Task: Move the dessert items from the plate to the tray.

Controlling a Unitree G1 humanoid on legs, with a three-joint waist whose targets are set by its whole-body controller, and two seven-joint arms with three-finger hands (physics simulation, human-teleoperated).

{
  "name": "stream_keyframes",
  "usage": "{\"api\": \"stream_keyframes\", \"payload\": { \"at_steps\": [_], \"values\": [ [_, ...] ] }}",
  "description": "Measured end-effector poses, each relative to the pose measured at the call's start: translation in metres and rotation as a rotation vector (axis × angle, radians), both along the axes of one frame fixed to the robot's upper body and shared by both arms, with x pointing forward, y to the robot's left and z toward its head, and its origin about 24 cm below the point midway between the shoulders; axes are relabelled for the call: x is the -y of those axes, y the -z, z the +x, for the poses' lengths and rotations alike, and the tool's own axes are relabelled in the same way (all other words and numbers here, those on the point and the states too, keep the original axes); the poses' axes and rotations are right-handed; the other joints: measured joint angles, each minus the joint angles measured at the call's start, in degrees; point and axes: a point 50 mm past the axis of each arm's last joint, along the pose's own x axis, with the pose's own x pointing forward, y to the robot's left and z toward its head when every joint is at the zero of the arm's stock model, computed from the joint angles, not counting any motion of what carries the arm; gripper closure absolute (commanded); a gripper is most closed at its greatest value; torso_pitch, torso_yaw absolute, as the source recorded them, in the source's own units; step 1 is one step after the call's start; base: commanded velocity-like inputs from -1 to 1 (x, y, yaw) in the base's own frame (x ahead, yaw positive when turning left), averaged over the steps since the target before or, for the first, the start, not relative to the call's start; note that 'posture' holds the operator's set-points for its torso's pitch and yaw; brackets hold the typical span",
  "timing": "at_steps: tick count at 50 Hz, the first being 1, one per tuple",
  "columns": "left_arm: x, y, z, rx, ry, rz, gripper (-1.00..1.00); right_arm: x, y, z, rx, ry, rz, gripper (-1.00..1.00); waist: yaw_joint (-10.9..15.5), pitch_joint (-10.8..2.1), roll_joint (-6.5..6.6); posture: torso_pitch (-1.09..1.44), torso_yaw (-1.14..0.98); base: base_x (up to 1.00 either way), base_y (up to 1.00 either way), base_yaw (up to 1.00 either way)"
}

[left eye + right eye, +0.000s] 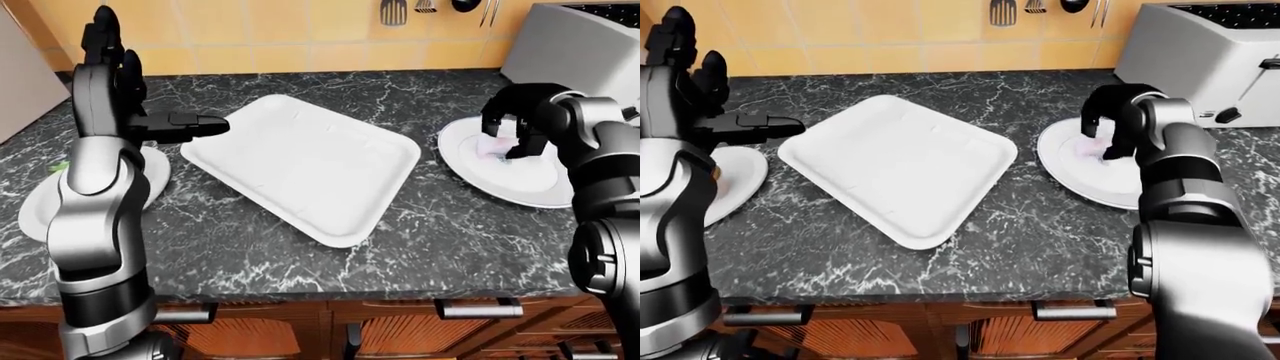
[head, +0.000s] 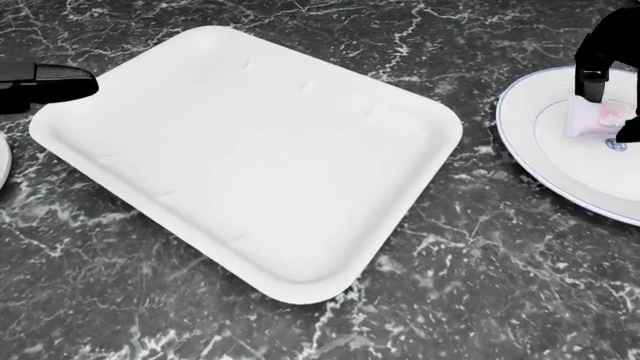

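One toaster, eye views only.

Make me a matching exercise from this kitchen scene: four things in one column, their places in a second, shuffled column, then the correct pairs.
Things:
1. flat white rectangular tray
2. pale pink dessert piece
3. black three-finger left hand
4. silver metal toaster

Places (eye views):
A. on the round white plate at the right, under the right hand
B. raised beside the tray's left corner
C. top right, against the yellow tiled wall
D. middle of the dark marble counter

Pairs: 1-D, 2-A, 3-B, 4-C
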Motion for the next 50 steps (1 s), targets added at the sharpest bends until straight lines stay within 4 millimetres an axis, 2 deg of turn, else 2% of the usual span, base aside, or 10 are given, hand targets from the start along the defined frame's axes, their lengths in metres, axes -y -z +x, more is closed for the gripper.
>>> {"api": "stream_keyframes", "payload": {
  "at_steps": [7, 14, 18, 25, 29, 37, 43, 50],
  "values": [
    [0.002, -0.007, -0.001, 0.013, 0.003, 0.004, -1.0, -0.007, -0.018, 0.002, 0.047, -0.033, -0.001, 0.98, 0.1, 0.07, -0.06, 0.0, 0.0, 0.0, 0.0, 0.0],
    [0.001, -0.008, -0.001, 0.01, -0.002, 0.004, -1.0, -0.02, -0.034, 0.006, 0.063, -0.071, 0.001, 1.0, -0.1, 0.29, 0.03, 0.0, 0.0, 0.0, 0.0, 0.0],
    [0.0, -0.009, -0.002, 0.007, -0.006, 0.007, -1.0, -0.043, -0.048, 0.012, 0.083, -0.136, 0.01, 1.0, -0.3, 0.49, 0.22, 0.0, 0.0, 0.0, 0.0, 0.0],
    [0.004, -0.024, -0.012, 0.034, -0.01, 0.024, -1.0, -0.109, -0.062, 0.023, 0.108, -0.342, 0.025, 1.0, -0.5, 0.72, 0.51, 0.0, 0.0, 0.0, 0.0, 0.0],
    [0.002, -0.03, -0.015, 0.04, -0.021, 0.029, -1.0, -0.143, -0.058, 0.026, 0.108, -0.452, 0.028, 1.0, -0.4, 0.72, 0.69, 0.0, 0.0, 0.0, 0.0, 0.0],
    [-0.001, -0.031, -0.018, 0.026, -0.041, 0.032, -1.0, -0.191, -0.036, 0.025, 0.062, -0.632, 0.02, 1.0, -0.3, 1.0, 1.0, 0.0, 0.0, 0.0, 0.0, 0.0],
    [-0.005, -0.028, -0.021, 0.022, -0.046, 0.029, -1.0, -0.214, -0.02, 0.022, 0.034, -0.732, 0.025, 1.0, -0.5, 0.95, 1.21, 0.0, 0.0, 0.0, 0.0, 0.0],
    [-0.01, -0.026, -0.023, 0.021, -0.059, 0.025, -1.0, -0.228, -0.012, 0.017, 0.034, -0.834, 0.004, 1.0, -0.9, 0.42, 1.18, 0.0, 0.0, 0.0, 0.0, 0.0]
  ]
}}
